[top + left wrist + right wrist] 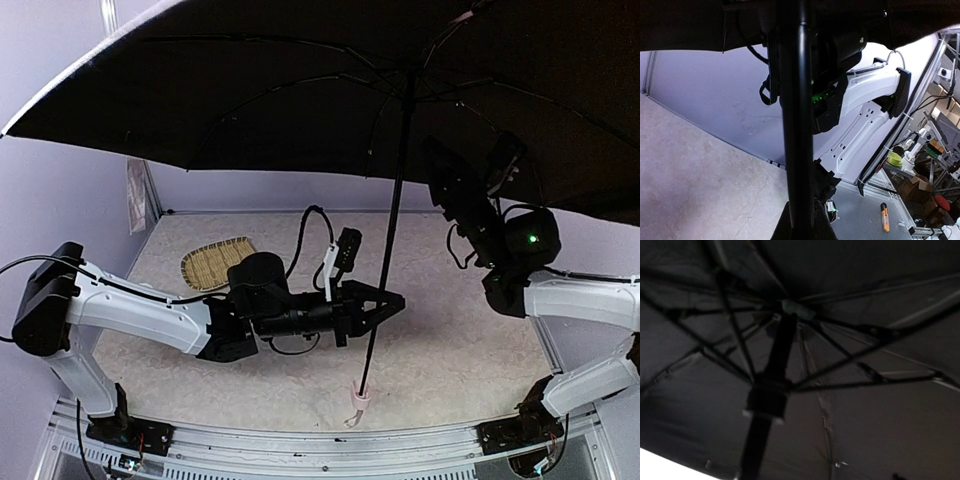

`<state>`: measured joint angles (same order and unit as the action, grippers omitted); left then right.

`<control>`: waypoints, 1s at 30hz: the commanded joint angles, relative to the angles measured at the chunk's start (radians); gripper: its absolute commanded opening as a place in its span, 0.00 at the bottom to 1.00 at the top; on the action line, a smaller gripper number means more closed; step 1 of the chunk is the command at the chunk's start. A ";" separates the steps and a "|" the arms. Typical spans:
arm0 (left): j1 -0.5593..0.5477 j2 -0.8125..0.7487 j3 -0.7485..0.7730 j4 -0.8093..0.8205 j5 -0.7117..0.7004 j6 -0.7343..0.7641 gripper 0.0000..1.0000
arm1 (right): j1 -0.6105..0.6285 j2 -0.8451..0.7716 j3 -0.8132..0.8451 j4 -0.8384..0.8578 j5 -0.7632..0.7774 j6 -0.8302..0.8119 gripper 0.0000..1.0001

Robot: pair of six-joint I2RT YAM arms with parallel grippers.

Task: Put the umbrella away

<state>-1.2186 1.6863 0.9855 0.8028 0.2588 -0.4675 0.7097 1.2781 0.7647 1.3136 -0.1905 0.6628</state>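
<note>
Clamping the left claw (pixel 388 300) tight on the shaft of the umbrella (pixel 300 90) to steady it, handle down at six o'clock; poising the right claw (pixel 472 175) at two o'clock under the canopy, spread unclear.

Above me the umbrella (pixel 300 90) is matt black cloth, its shaft (pixel 797 125) glossy; at ten o'clock lies a woven bamboo tray (pixel 215 262) on the smooth, marbled table (pixel 450 350)
</note>
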 commanded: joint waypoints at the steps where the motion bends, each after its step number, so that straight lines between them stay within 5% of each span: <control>1: 0.001 -0.050 0.000 0.186 0.101 -0.008 0.00 | -0.015 -0.088 -0.044 -0.085 -0.011 -0.100 0.79; 12: 0.053 0.017 -0.013 0.472 0.333 -0.226 0.00 | -0.055 -0.135 -0.071 -0.148 -0.056 -0.112 0.82; 30: 0.138 0.237 0.168 0.547 0.472 -0.385 0.00 | -0.131 -0.157 -0.094 -0.303 -0.024 -0.289 0.83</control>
<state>-1.0901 1.8915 1.0721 1.2430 0.6720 -0.8368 0.5999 1.1427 0.6865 1.0542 -0.2298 0.4660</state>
